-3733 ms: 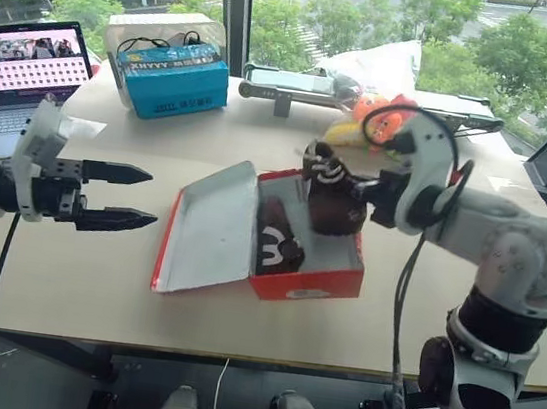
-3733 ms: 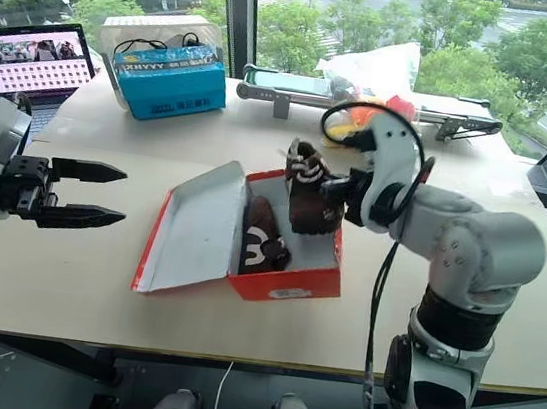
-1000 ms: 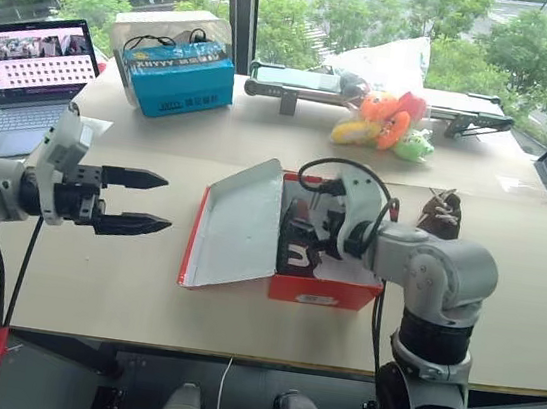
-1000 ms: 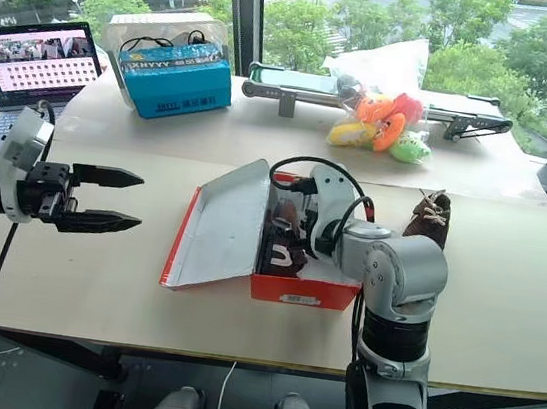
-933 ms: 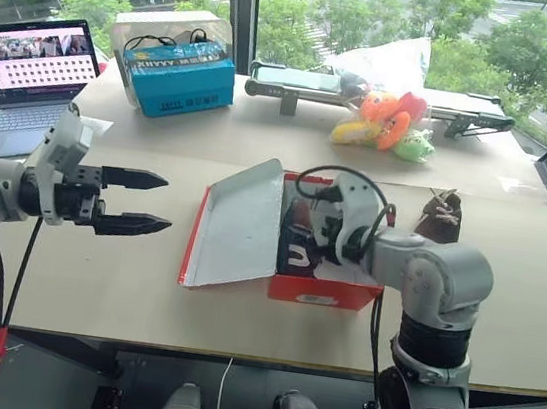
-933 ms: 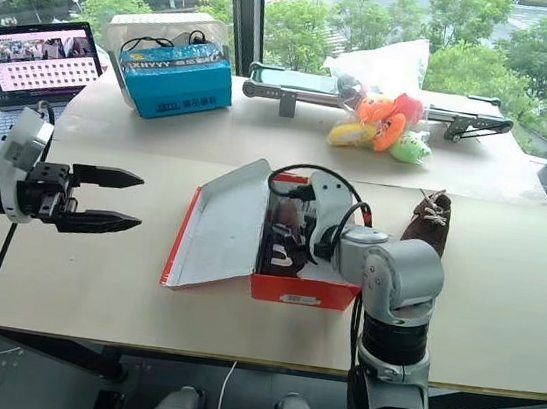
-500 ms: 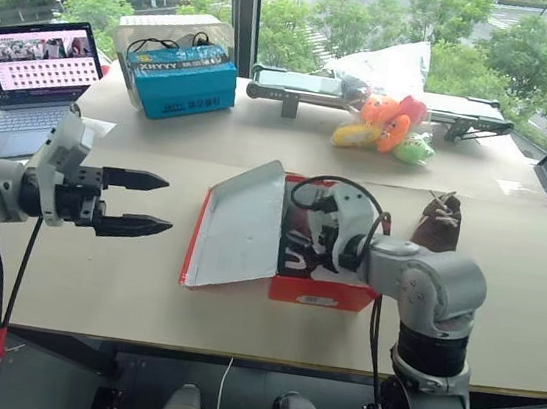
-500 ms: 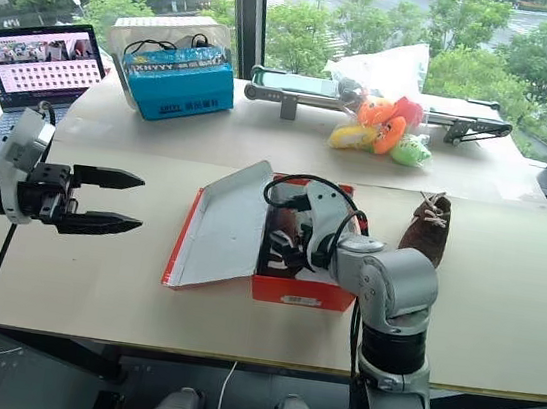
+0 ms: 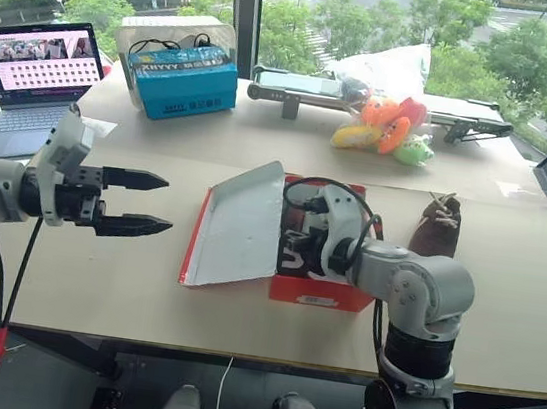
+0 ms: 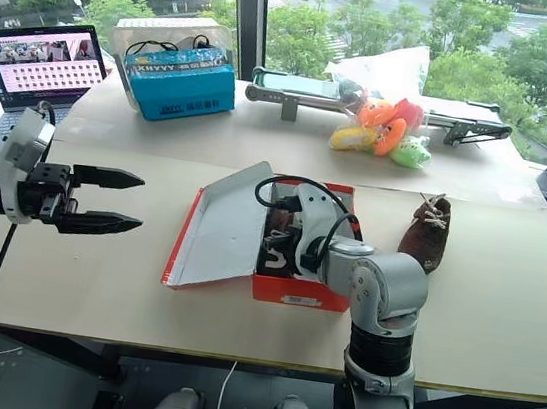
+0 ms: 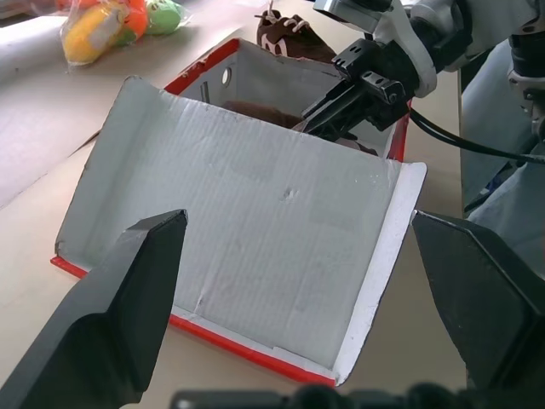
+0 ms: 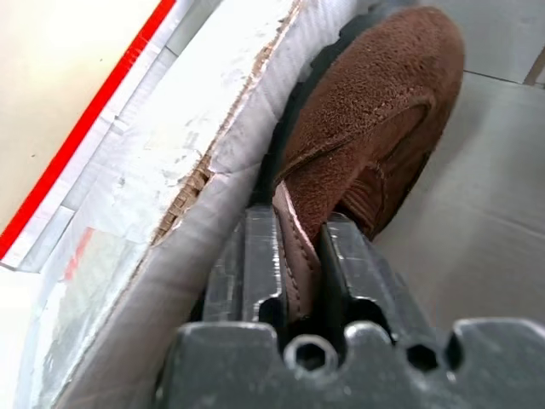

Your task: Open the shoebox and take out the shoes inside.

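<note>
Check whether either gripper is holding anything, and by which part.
The right gripper pinches the shoe inside the shoebox by its upper edge. The left gripper is open, holding nothing.

An open laptop (image 9: 39,58) sits at the worktop's (image 9: 143,278) far left corner. Beside it stands a blue-teal box (image 9: 180,83) with black cables on top. Colourful plush toys (image 9: 384,128) lie near the window, beside a long grey bar (image 9: 368,98).

You see the small dark brown suede shoe (image 12: 375,128) inside the red cardboard shoebox (image 9: 322,292) mostly hidden behind the right gripper (image 12: 298,256).
</note>
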Controlling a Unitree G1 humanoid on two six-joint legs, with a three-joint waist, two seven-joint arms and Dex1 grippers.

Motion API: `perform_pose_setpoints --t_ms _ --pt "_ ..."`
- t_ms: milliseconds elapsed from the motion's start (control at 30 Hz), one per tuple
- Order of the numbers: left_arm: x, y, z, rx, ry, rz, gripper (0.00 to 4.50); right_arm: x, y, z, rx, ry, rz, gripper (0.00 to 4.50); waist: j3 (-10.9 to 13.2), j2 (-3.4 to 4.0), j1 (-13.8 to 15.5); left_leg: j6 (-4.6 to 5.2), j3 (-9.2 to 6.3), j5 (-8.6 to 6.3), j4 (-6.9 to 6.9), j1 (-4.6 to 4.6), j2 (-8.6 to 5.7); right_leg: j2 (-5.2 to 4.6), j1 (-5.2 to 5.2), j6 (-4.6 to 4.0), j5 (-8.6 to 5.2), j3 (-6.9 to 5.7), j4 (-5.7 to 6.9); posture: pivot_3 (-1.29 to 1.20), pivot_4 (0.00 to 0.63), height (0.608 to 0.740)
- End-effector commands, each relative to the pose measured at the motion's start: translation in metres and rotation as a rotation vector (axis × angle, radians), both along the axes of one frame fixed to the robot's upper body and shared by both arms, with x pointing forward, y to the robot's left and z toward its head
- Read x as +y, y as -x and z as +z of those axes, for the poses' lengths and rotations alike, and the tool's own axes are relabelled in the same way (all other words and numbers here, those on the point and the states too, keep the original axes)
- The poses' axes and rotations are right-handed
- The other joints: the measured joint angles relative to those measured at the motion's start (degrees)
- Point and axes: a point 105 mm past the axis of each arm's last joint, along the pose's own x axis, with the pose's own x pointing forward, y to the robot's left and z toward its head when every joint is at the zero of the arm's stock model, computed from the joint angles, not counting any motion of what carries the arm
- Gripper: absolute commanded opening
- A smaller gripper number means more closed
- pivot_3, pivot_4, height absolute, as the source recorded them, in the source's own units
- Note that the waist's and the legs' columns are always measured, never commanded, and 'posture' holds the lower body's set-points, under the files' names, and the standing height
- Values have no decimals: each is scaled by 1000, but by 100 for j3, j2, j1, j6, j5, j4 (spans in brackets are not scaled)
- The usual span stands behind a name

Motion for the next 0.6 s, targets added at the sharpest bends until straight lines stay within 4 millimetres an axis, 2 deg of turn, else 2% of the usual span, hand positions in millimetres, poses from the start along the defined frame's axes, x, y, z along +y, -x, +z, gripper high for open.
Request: perform_pose_setpoints --t_ms 33,167,333,433,600 --pt "2 2 16 -63 -5 0 4500 -13 -2 -14 64 24 -63 6 0 0 1 0 0 0 0 0 0 0 0 0 0 0 0 0 150 701" --pt "2 2 16 -62 -5 1 4500 -16 -4 -12 60 8 -79 6 -1 -1 2 0 0 0 0 1 0 0 1 0 0 0 0 0 150 701" --pt "2 2 16 -63 -4 1 4500 -16 -10 20 -23 -71 -71 6 0 0 7 0 0 0 0 1 0 0 0 0 0 0 0 0 150 701" --pt "2 1 16 -64 -3 0 4500 -19 -13 46 -94 -113 -57 6 4 5 0 0 0 0 0 -9 0 0 -9 0 0 -2 -1 0 150 701" --pt "1 1 16 -65 -3 -2 4500 -22 -15 75 -163 -168 -35 6 4 6 -58 0 0 0 -6 -19 2 1 -23 -1 0 -1 0 0 150 701"
